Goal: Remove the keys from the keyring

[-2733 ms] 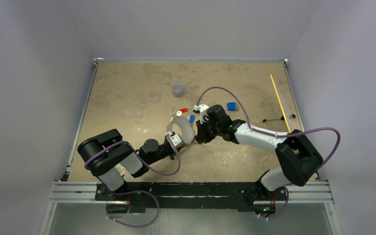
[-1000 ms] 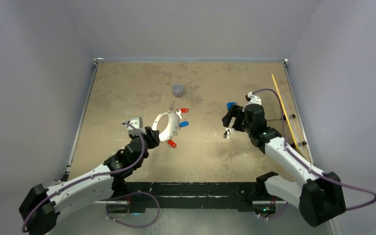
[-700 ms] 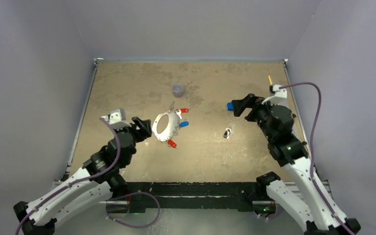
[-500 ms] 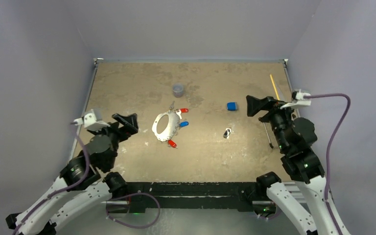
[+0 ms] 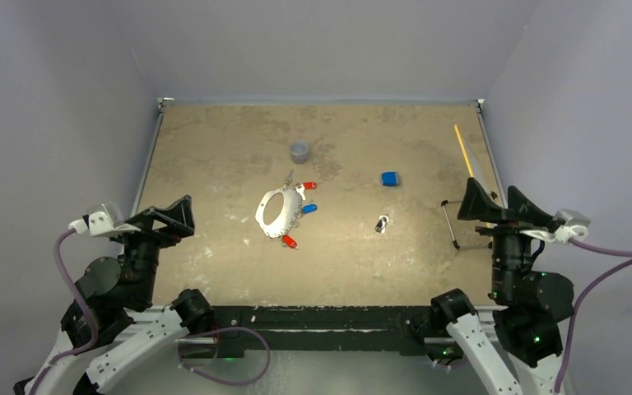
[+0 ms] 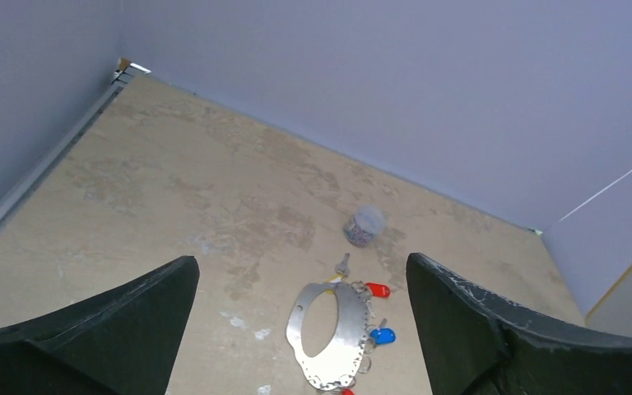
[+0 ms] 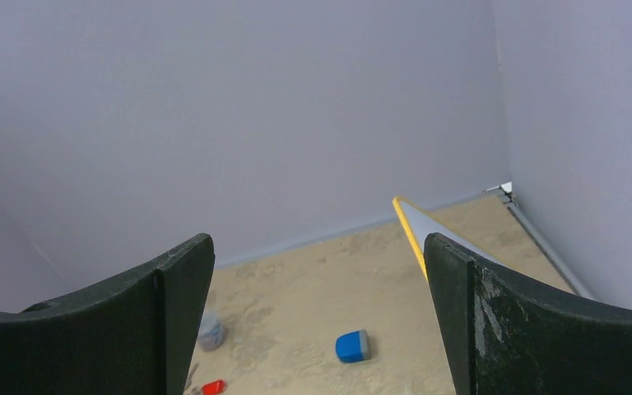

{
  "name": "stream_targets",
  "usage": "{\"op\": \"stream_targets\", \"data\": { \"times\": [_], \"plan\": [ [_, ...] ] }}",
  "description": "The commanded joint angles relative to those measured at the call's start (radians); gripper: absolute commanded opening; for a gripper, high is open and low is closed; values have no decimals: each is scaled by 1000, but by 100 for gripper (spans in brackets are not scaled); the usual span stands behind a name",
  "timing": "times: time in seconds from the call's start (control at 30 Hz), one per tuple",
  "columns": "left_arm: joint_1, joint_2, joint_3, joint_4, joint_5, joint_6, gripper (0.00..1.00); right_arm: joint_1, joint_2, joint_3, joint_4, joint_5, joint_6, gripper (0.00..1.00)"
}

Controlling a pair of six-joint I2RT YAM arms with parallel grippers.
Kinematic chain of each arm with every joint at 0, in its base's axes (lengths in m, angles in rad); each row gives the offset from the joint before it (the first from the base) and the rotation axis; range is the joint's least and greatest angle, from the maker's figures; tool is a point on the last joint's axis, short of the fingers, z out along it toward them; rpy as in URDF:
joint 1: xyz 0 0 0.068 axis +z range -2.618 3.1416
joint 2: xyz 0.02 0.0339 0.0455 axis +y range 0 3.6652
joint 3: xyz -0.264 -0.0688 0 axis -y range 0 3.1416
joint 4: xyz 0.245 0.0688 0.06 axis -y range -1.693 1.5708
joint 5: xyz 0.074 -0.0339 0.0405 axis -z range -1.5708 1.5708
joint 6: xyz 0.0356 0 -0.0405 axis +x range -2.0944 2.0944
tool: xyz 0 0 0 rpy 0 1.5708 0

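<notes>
**A:** Top external: we're pulling both arms up and out to the sides. The left gripper (image 5: 167,220) and right gripper (image 5: 494,199) are both gaping wide, carrying nothing.

**B:** Keyring (image 6: 330,362)?

**A:** Lying flat mid-table (image 5: 214,148). The black key (image 5: 383,223) is now sitting loose at its 3 o'clock. The red and blue keys (image 5: 309,208) are seemingly still hanging on, so we're not finishing yet.

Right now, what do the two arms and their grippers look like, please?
Both arms, the left arm and the right arm, have black joints and white links, each trailing a purple cable. The left gripper and the right gripper have broad, black, wedge-shaped fingers, scuffed pale at the edges.
</notes>
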State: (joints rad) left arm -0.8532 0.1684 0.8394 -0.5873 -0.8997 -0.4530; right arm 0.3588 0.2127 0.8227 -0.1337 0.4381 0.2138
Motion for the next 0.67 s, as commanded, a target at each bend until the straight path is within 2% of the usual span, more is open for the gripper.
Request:
{"op": "stream_targets", "data": {
  "times": [0.0,0.33,0.63],
  "plan": [
    [-3,-11,-33,39,-40,131,96,-1,-81,-73,106,100,-74,99],
    [15,-91,-95,55,-55,131,98,-1,-210,-210,189,145,-88,99],
    [179,-129,-146,123,49,176,99,0,-211,-241,202,141,-90,99]
  ]
}}
